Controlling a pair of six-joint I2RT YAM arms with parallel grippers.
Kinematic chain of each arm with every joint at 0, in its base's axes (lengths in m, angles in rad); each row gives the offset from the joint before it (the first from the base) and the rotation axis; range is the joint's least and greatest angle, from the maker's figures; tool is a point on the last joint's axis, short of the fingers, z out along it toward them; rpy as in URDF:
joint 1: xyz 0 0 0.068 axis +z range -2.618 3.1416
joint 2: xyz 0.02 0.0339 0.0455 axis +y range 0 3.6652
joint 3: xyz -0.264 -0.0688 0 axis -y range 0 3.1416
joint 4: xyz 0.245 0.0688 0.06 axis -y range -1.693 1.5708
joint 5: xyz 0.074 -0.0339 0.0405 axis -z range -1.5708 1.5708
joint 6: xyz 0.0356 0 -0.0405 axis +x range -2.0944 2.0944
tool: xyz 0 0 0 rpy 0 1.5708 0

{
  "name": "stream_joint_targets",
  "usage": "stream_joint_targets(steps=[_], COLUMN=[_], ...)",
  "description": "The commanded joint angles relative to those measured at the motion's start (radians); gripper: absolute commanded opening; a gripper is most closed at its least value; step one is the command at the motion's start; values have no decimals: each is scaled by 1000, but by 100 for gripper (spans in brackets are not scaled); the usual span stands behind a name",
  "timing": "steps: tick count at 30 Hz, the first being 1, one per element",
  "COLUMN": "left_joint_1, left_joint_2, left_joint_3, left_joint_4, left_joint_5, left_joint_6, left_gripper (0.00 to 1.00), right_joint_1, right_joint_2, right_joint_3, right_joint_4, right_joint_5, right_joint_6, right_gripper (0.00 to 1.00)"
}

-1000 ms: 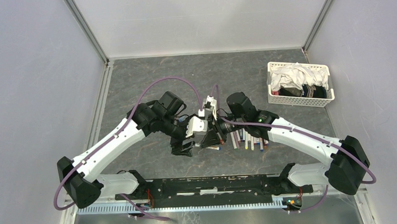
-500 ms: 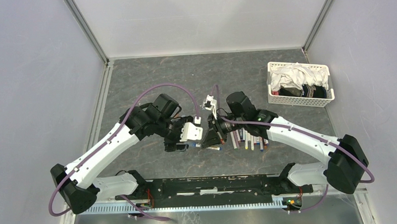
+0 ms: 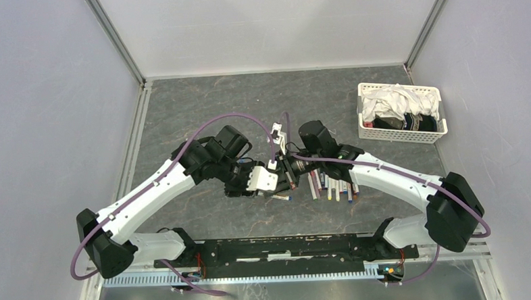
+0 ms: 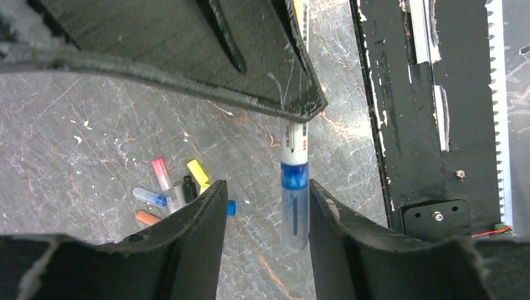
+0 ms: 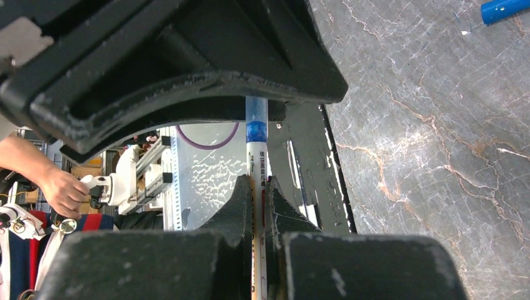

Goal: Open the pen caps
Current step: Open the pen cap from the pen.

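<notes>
Translucent blue cap (image 4: 294, 215) of the white pen (image 4: 294, 147) sits between the left gripper (image 4: 267, 187) jaws, parted with a gap on one side; right gripper (image 5: 258, 181) pinches the smooth barrel tight. Stubby plastic loose caps (image 4: 172, 190) lie on the marbled grey table (image 4: 81, 131). Left gripper has been closing in on the pen since half a second ago

table (image 3: 247, 97): matt marbled grey | pen (image 4: 294, 147): glossy white plastic | cap (image 4: 294, 217): translucent blue plastic
</notes>
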Motion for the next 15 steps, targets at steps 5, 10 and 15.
stream_joint_targets(steps=[5, 10, 15], left_joint_1=[-17, -24, -25], left_joint_2=[30, 34, 35], left_joint_3=[38, 26, 16], left_joint_4=[14, 9, 2], left_joint_5=[36, 16, 13], left_joint_6=[0, 15, 26], left_gripper=[50, 36, 12], right_joint_1=[-4, -11, -19], right_joint_2=[27, 30, 37], right_joint_3=[48, 47, 52], right_joint_4=[86, 83, 83], right_joint_5=[-11, -14, -12], right_joint_6=[34, 32, 33], right_gripper=[0, 0, 0])
